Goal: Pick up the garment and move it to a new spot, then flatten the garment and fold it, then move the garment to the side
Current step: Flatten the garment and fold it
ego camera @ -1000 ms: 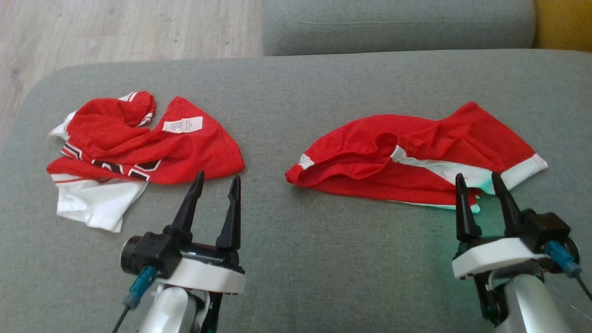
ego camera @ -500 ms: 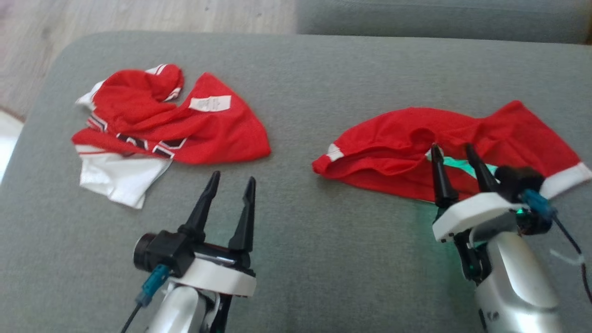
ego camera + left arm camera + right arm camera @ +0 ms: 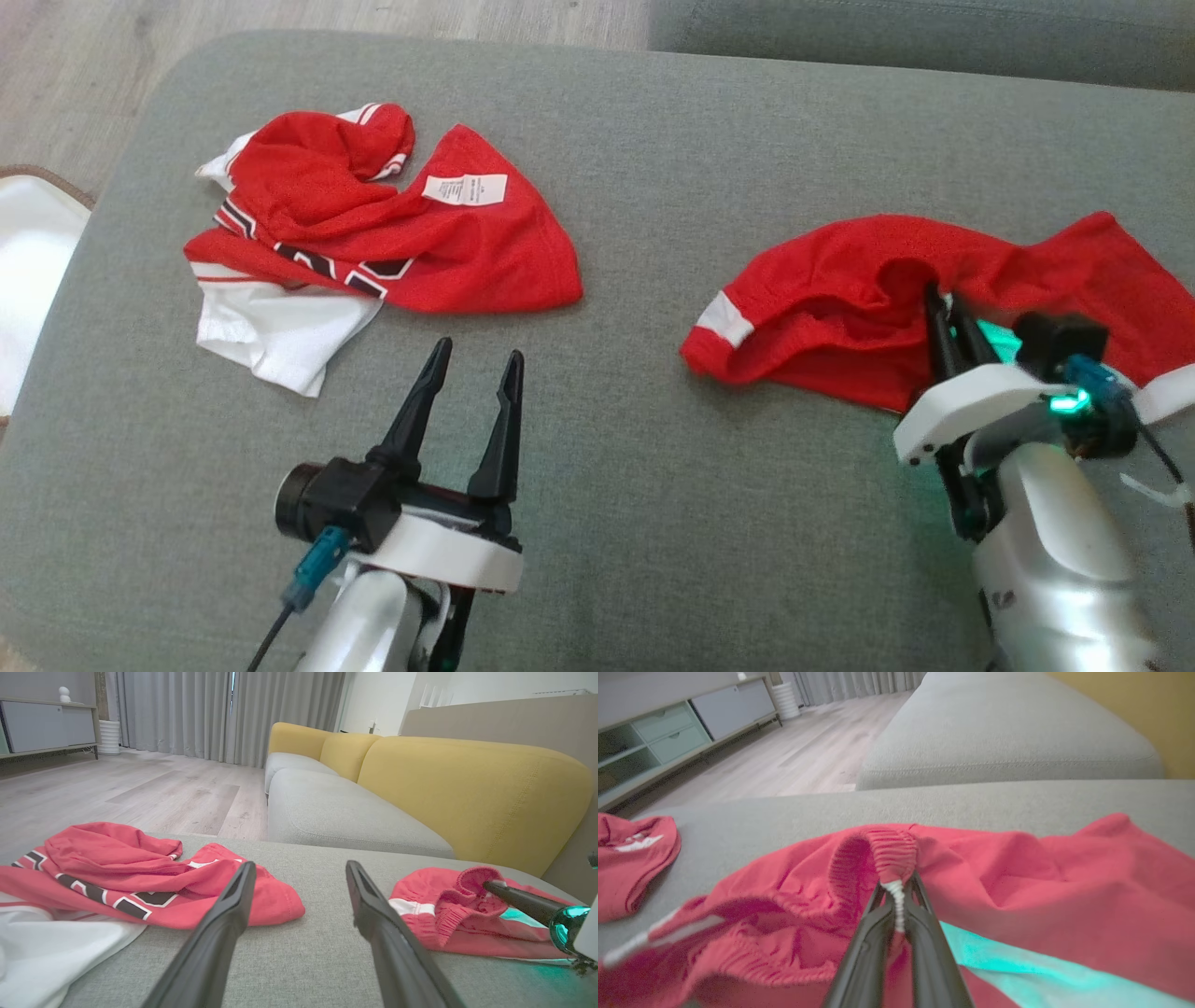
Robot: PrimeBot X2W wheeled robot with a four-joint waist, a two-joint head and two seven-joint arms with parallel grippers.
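Here, on the broad grey sofa cushion [image 3: 653,168], two red garments lie well apart. The crumpled red shorts [image 3: 822,289] sprawl across the cushion's right side, with white bands at their edges. The red-and-white jersey [image 3: 373,243] lies bunched on the left. My right pincer [image 3: 941,303] sits over the middle of the shorts, its two dark fingers clenched on a raised fold of the elastic waistband [image 3: 892,851]. In the right wrist view the ribbed band stands up from between the fingertips, and red cloth spreads away on both sides of them. My left pincer [image 3: 479,350] is released, fingers apart, over bare cushion just short of the jersey's near hem and well clear of the shorts. A small white label [image 3: 465,189] lies on the jersey.
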